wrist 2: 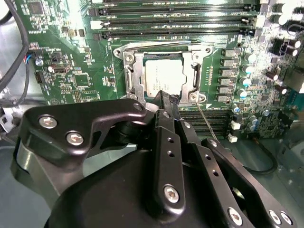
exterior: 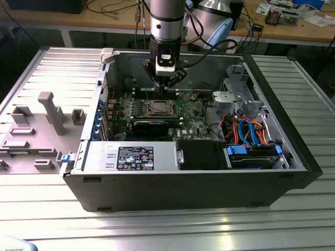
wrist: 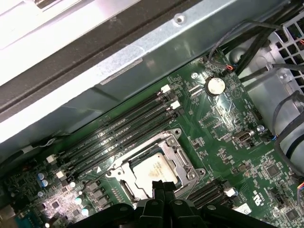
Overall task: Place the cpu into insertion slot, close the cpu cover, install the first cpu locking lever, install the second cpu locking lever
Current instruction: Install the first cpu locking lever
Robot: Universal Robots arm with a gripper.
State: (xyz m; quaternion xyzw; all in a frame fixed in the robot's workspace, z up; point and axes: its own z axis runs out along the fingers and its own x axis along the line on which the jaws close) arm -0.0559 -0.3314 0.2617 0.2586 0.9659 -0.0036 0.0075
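Gripper [exterior: 166,90] hangs on the arm inside the open-sided computer case [exterior: 183,191], pointing straight down, its two fingers pressed together with nothing between them. Just below the fingertips lies the cpu [exterior: 158,108], square and dull silver, seated flat in the insertion slot [wrist 2: 128,80]. In the second wrist view the joined tips of the gripper [wrist 2: 166,97] overlap the edge of the cpu [wrist 2: 163,77] nearest the hand; whether they touch the metal I cannot tell. The cpu cover [wrist 2: 135,71] is down around the chip, its silver frame bordering every side that shows, with the chip's top showing through the square cut-out. A thin wire locking lever [wrist 2: 205,119] leaves the socket corner just beside the fingertips and slants away past the hand, crossing the nearby slots rather than lying along the frame. Long black memory slots [wrist 2: 175,21] flank the socket, one bank beyond the cpu from the hand and another alongside the fingers, all on the green motherboard [wrist 2: 71,80]. In the first wrist view the gripper [wrist: 162,186] again meets the near edge of the cpu [wrist: 153,172], the tips side by side with no gap. The case rests on a ribbed metal table [exterior: 157,230].
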